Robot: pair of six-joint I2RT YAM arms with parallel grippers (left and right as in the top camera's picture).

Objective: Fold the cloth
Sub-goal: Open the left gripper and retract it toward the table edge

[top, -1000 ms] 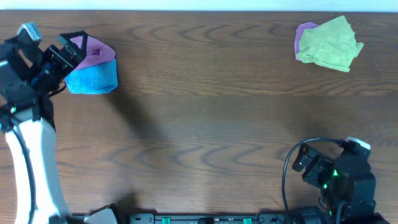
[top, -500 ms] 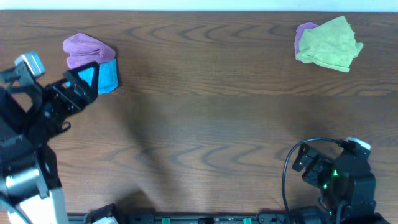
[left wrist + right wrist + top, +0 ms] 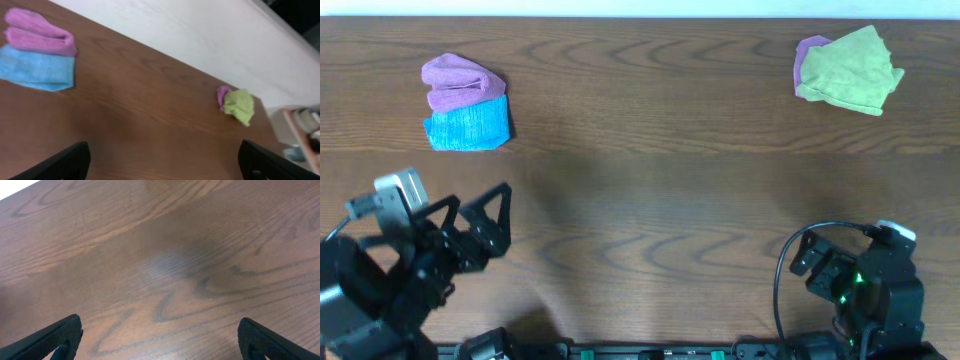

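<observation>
- Purple-magenta terry, the cloth [image 3: 458,82] is lying folded into a thick, rolled-looking bundle at the far left corner of the wooden table [image 3: 650,170].
- It is touching the far edge of a light blue cloth [image 3: 468,126], which is lying flat just in front of it.
- Nothing is holding or touching the cloth.
- The left gripper [image 3: 164,146] is hanging over the near left part of the table, well apart from the cloth, with its jaws spread wide and nothing between them.
- The right gripper [image 3: 159,321] is hanging well above the near right edge, jaws likewise gaping over bare wood.
- A crumpled lime-green cloth [image 3: 850,70] is resting at the far right corner, with a second purple piece [image 3: 809,55] peeking out along its left side.
</observation>
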